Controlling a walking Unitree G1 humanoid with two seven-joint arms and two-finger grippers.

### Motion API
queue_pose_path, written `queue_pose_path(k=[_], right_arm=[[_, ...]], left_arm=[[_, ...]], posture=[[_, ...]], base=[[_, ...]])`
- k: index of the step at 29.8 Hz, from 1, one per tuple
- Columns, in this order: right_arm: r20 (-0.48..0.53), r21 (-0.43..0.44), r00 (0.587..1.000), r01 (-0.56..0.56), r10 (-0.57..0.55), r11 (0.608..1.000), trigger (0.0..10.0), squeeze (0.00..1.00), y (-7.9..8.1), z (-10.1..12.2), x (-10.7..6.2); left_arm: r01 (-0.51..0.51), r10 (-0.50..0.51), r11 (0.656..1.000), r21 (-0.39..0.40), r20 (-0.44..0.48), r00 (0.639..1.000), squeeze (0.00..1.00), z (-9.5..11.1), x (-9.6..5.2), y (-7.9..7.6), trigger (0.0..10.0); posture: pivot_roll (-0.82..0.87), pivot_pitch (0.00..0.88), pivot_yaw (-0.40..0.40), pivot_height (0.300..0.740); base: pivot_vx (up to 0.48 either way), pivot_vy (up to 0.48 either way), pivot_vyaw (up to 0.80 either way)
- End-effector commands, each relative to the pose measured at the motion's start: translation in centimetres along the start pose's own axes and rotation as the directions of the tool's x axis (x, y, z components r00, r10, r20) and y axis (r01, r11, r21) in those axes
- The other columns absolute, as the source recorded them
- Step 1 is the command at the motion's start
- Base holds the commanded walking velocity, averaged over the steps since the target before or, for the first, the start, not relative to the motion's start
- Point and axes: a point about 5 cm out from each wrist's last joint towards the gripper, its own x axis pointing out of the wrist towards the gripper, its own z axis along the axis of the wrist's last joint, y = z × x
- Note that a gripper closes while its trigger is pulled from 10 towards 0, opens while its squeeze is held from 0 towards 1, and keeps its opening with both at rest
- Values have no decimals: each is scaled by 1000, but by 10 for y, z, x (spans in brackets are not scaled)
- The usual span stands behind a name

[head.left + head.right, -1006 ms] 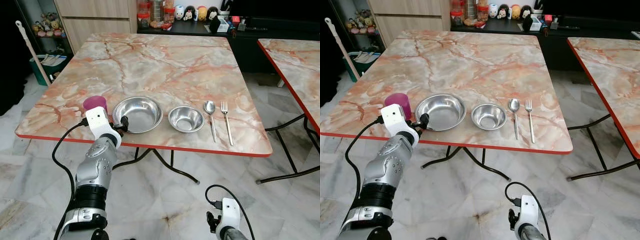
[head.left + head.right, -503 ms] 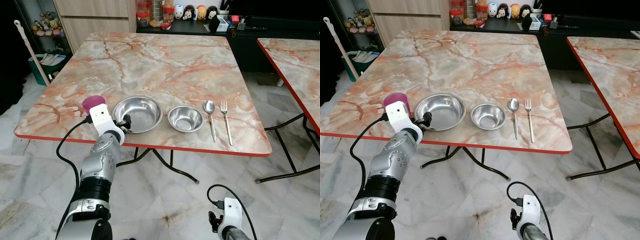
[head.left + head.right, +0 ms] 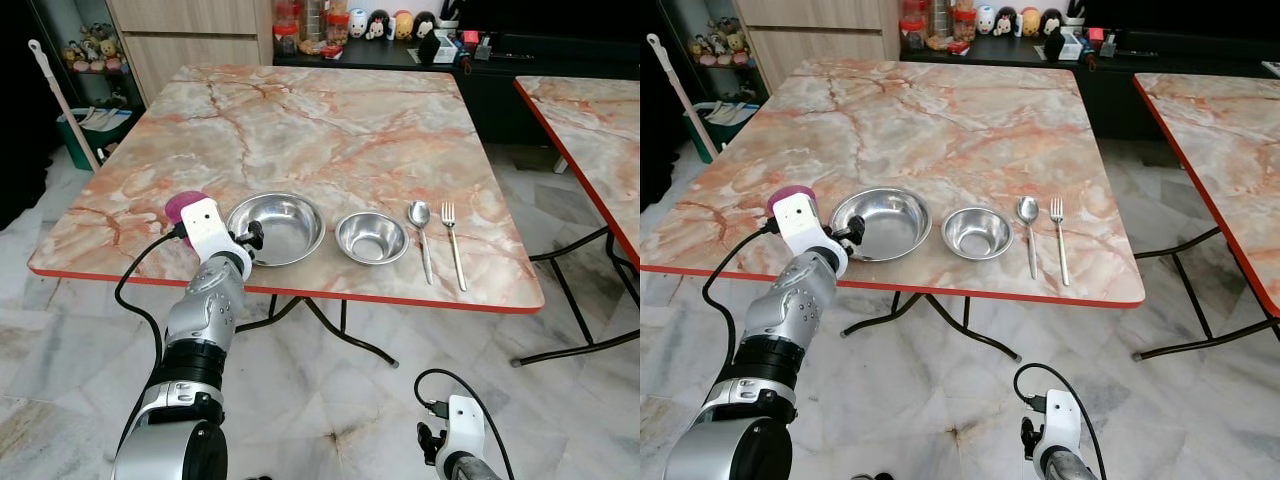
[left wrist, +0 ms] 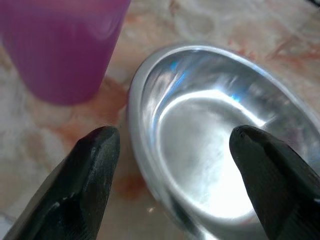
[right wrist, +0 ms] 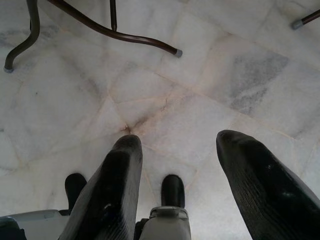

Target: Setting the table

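No writing is readable anywhere. The left pincer (image 4: 170, 185), fingers spread, straddles the near rim of the large steel bowl (image 3: 276, 226) on the marble surface (image 3: 330, 130); its wrist half hides the purple cup (image 3: 180, 205) beside it. The right pincer (image 5: 187, 190) hangs spread over the floor.

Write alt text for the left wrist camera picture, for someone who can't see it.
The left gripper, fingers open, hovers close over the near rim of a steel bowl on a marble table. A purple cup stands on the table just beside the bowl.
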Motion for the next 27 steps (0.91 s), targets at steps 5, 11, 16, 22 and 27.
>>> queue_pose_path(k=[5,11,16,22,27], right_arm=[[-4,15,1000,14,-13,1000,10000,0,-4,-1,0],[-6,13,1000,14,-14,1000,10000,0,-4,-1,0],[-5,12,1000,14,-14,1000,10000,0,-5,-1,0],[-5,7,1000,7,-7,1000,10000,0,-3,0,0],[-4,6,1000,3,-3,1000,10000,0,-2,1,0]], left_arm=[[-34,34,999,-5,6,999,0,2,4,1,10000],[-39,39,999,-1,-12,999,0,-4,5,2,10000],[-18,18,1000,-3,-44,999,0,-10,6,0,10000],[-27,27,1000,-6,-49,998,0,-10,7,1,10000],[-42,41,999,-14,-45,998,0,-9,8,3,0]], posture=[[44,91,-23,740],[44,90,-25,740],[45,91,-26,740],[57,91,-29,740],[54,88,-28,740]], base=[[0,0,0],[0,0,0],[0,0,0],[0,0,0],[0,0,0]])
